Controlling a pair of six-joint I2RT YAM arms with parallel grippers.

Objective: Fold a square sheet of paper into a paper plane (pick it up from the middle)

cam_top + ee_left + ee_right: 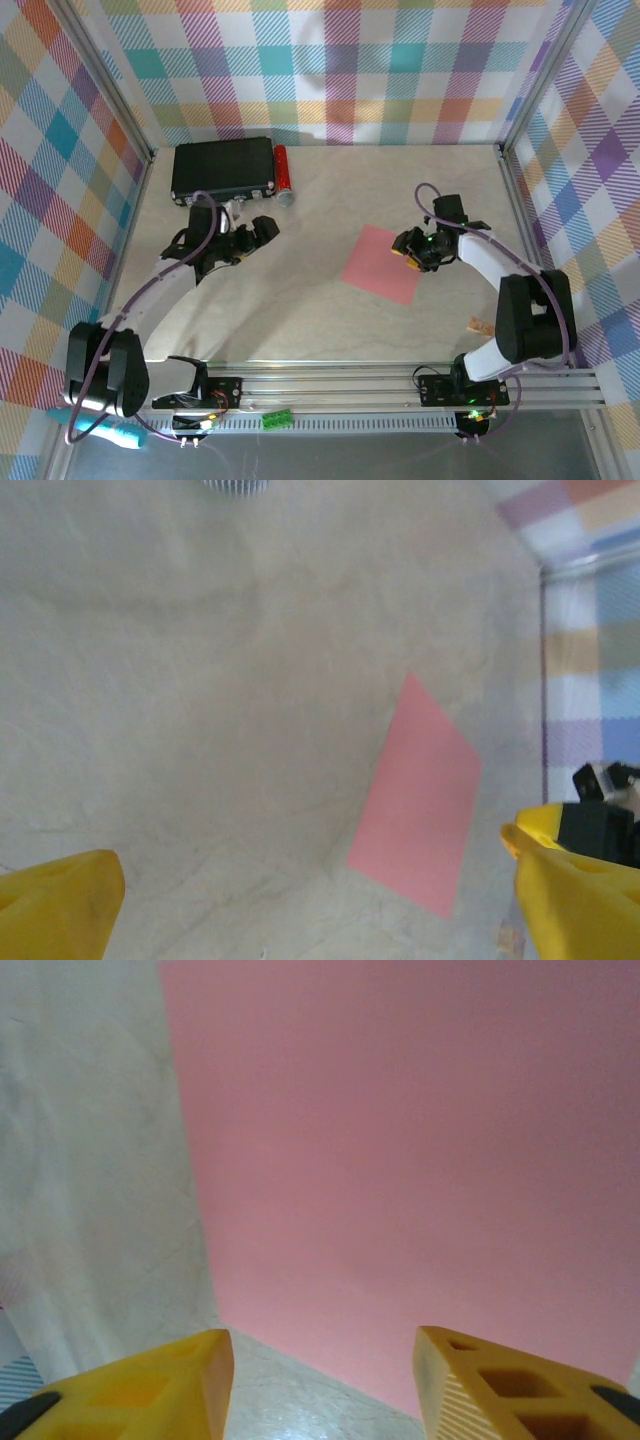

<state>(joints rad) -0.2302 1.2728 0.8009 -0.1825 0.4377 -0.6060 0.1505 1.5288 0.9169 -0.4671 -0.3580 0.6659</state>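
— Square sheet of paper [380, 264] first: where do we see it?
— Flat on the worktop [300, 320], right of centre, turned cornerwise like a diamond.
— And our right gripper [410, 250]?
— In the top view it sits at the sheet's right edge. From its wrist camera our fingers [170, 1380] stand moderately apart, gripping nothing. The pink sheet [400, 1160] spreads out just beyond their tips. They do not touch it.
— Our left gripper [263, 230]?
— Well apart from the sheet, over bare worktop. It is near the black box [222, 168] and the red cylinder [282, 170] at the far edge. Its fingers [60, 905] are spread wide, holding nothing, and its camera sees the sheet [415, 800] ahead.
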